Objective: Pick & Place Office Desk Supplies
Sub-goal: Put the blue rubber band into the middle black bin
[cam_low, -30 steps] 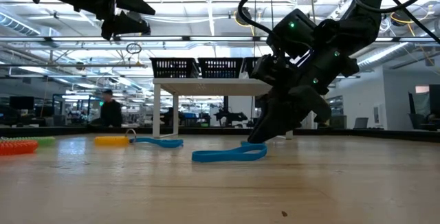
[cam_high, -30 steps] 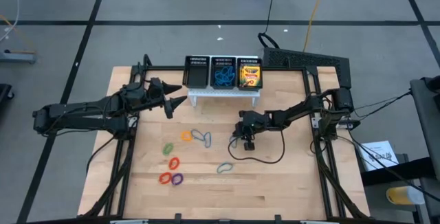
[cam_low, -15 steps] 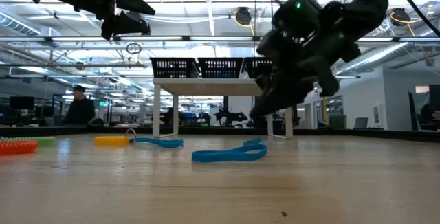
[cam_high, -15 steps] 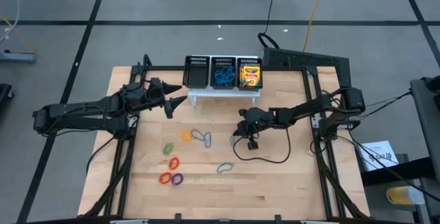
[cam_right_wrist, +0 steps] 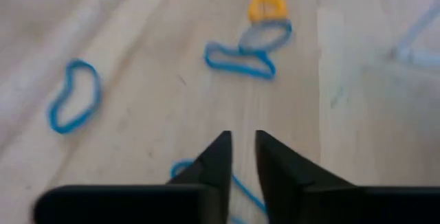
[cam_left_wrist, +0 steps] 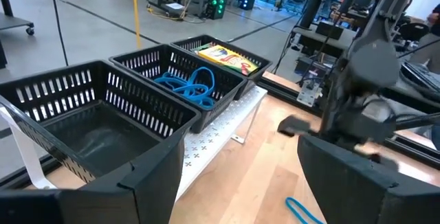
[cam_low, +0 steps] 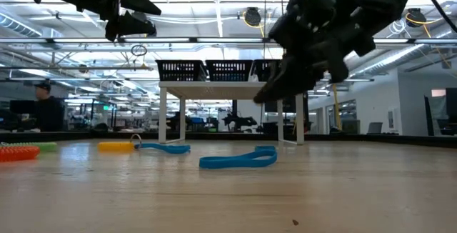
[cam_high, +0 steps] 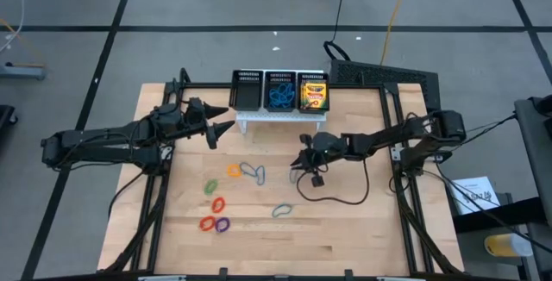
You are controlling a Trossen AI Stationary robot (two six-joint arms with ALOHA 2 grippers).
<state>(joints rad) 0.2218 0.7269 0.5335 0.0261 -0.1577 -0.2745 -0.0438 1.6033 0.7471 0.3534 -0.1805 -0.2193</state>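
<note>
My right gripper (cam_high: 298, 165) (cam_low: 258, 97) hangs above the table, its fingers (cam_right_wrist: 221, 157) shut to a narrow slit with nothing between them. A thin blue loop (cam_right_wrist: 180, 168) (cam_high: 297, 177) lies flat on the wood right under it. More blue loops (cam_high: 251, 173) (cam_high: 282, 210) (cam_low: 238, 159) and small orange (cam_high: 234, 170), green (cam_high: 210, 184), red (cam_high: 207, 223) and purple (cam_high: 222, 224) loops lie on the table. Crayon boxes (cam_high: 314, 93) (cam_left_wrist: 223, 53) fill one organiser compartment, and blue loops (cam_left_wrist: 189, 86) fill the middle one. My left gripper (cam_high: 226, 119) (cam_left_wrist: 240, 152) waits open, high up beside the organiser.
The black mesh organiser (cam_high: 247, 91) stands on a white perforated stand (cam_high: 280, 117) at the table's far edge. A black cable (cam_high: 332, 196) hangs looped above the table from the right arm. Bare wood (cam_high: 345, 238) stretches along the near edge.
My right gripper has risen from the table top, where its fingers stood by the blue loop, and drifted a little toward the far left. The loop has stayed lying on the wood. In the room behind, a person has walked leftward.
</note>
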